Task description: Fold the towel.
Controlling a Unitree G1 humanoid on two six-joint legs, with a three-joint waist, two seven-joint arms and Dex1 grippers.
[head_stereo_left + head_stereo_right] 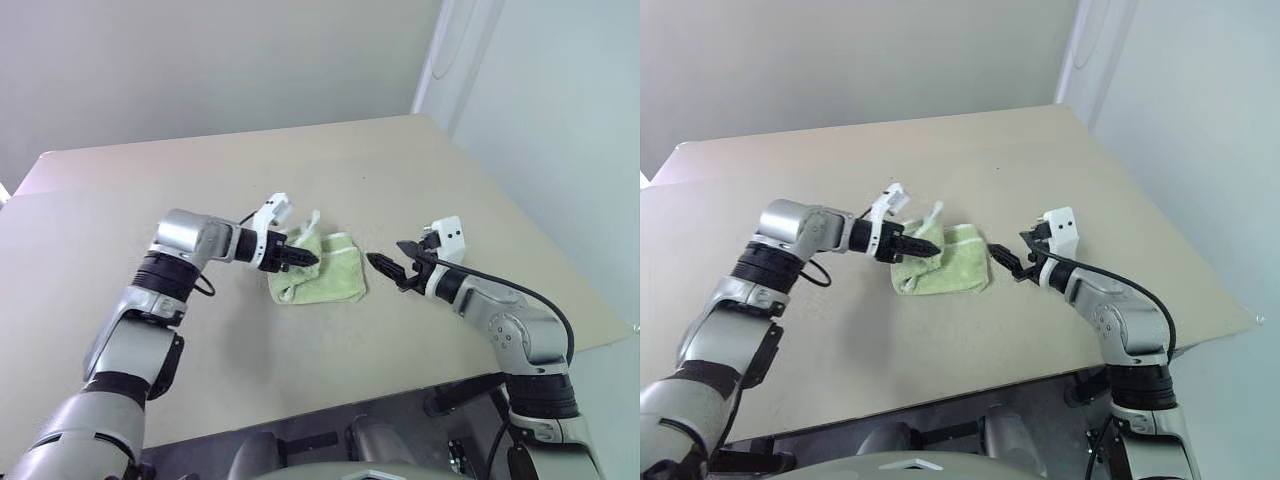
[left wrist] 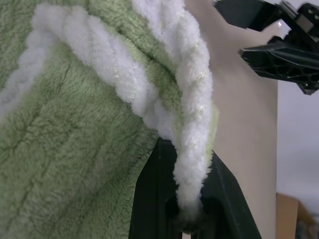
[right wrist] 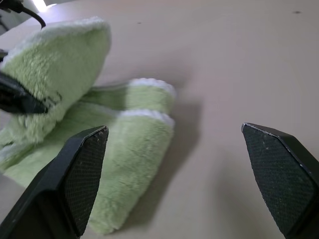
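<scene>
Reaching rightward, the left hand pinches the towel's white edge; the right hand hovers beside it, fingers spread.

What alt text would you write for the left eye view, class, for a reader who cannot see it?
The left gripper, shut on the white-edged corner of a light green towel, lifts that corner over the rest of the cloth on a beige table. The right gripper waits open just beside the towel's other side.
</scene>
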